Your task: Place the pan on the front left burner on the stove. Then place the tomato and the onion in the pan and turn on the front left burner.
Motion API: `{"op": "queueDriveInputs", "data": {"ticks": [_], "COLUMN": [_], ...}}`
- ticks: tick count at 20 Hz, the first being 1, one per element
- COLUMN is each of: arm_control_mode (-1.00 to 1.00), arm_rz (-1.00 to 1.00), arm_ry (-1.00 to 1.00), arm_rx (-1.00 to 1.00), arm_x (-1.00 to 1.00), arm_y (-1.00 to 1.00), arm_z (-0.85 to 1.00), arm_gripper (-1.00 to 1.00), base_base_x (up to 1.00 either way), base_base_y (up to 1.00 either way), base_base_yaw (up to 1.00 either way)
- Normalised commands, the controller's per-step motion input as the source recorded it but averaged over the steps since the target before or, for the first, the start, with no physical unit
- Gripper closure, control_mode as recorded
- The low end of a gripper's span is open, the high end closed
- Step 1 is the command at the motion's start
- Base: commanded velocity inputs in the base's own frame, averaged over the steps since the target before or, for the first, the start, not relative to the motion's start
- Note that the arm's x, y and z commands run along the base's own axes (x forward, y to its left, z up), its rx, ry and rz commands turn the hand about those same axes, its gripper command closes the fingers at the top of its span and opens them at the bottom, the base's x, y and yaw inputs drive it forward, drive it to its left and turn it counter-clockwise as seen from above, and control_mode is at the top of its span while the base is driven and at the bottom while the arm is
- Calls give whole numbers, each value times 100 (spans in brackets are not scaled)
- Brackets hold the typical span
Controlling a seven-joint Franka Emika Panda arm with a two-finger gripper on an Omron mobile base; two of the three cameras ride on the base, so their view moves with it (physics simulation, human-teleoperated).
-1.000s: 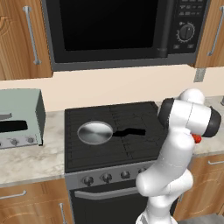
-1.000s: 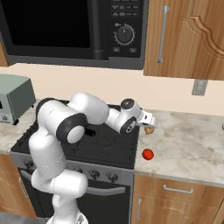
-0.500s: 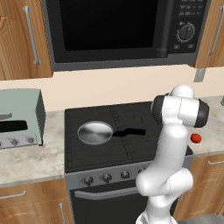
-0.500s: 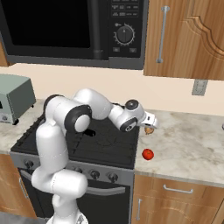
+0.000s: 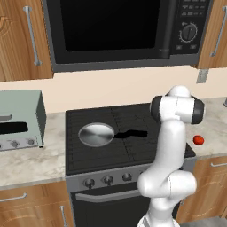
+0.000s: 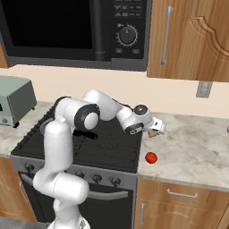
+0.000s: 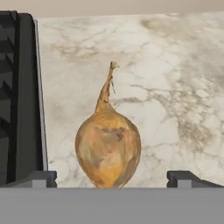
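The pan (image 5: 96, 135) sits on the stove (image 5: 119, 133), over the front left burner (image 5: 88, 148), with its black handle pointing to the right, so I judge the first step is done. The onion is not yet in hand. The arm reaches across the cooktop to the marble worktop (image 6: 197, 143) on the right, and the hand (image 6: 154, 129) is low over the onion (image 7: 108, 146). In the hand view the onion stands between the two finger tips (image 7: 39, 178), which are spread wide on both sides and do not touch it, so the hand is released and grasps nothing. The tomato (image 6: 151, 158) lies on the same worktop, nearer to the front edge and apart from the onion.

The next move, I think, is to lower a little more and clench on the round body, not on the thin stalk, because the smooth skin can slip.
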Motion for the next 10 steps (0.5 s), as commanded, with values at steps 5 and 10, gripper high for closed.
{"op": "queueDriveInputs", "data": {"ticks": [5,10], "arm_control_mode": [-100,-100], "arm_rz": [0,0], "arm_ry": [2,3], "arm_rx": [3,4], "arm_x": [29,41], "arm_y": [-12,-10], "arm_z": [-21,-20], "arm_gripper": [-100,-100], "base_base_x": [0,0], "base_base_y": [0,0], "base_base_yaw": [0,0]}}
